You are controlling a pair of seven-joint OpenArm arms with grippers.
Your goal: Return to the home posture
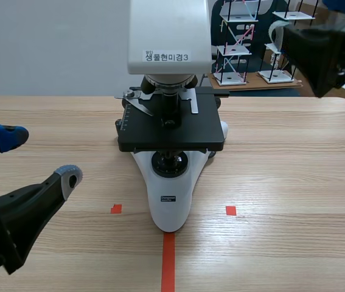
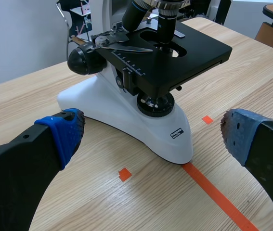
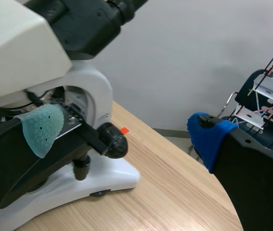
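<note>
- Left pincer (image 1: 40,158): low over the table (image 1: 282,176), fingers spread wide, holding nothing. The microscope (image 1: 171,201) stands ahead of it, its white foot facing the gap between the fingers and apart from both pads.
- Right pincer (image 3: 126,132): raised, fingers wide apart, holding nothing. The microscope's curved arm (image 3: 90,91) and knob (image 3: 113,144) lie ahead, on the side of its grey-green pad (contact looks unlikely).
- Handling, judged: the microscope is probably heavy, rigid and top-heavy, with smooth enamel and fragile lenses. The arm, with support under the foot, would be the place to hold, never the stage (image 1: 171,131).
- Task, judged: no hold is called for; each pincer need only withdraw clear.
</note>
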